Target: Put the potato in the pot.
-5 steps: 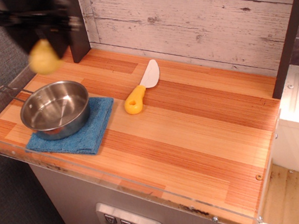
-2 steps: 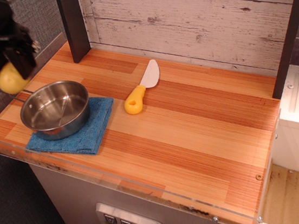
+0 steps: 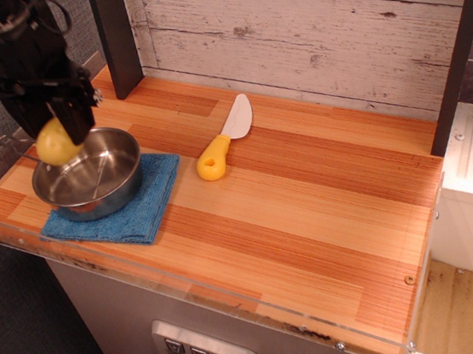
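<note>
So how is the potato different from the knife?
The potato is round and all pale yellow; the knife is long and flat, with a white blade and a yellow handle. The potato is held up in the gripper over the pot; the knife lies loose on the wooden counter. Both have yellow on them.

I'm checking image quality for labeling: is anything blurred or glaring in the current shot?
In observation.image, all is sharp: the tool holding the potato shows no motion blur; the pot mirrors its surroundings without blown-out glare; lighting on the wooden counter is even, shadows soft.
</note>
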`<action>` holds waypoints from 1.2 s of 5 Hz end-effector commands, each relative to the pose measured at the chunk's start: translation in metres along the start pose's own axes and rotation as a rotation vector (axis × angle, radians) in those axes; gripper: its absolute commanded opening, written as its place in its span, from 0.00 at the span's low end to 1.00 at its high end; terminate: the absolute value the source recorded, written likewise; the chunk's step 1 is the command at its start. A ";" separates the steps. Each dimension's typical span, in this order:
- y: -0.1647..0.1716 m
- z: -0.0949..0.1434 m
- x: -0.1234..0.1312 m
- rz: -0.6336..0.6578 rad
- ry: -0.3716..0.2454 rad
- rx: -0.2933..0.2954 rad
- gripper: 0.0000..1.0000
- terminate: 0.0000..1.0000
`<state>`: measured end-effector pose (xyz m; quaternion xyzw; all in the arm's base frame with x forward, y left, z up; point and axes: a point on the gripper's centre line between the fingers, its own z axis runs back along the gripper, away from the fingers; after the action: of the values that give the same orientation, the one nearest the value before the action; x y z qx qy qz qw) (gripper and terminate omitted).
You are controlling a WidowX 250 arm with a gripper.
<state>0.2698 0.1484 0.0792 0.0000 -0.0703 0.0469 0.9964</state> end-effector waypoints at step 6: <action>-0.091 0.064 0.012 -0.124 -0.171 -0.112 1.00 0.00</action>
<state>0.2864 0.0549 0.1330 -0.0541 -0.1370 -0.0192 0.9889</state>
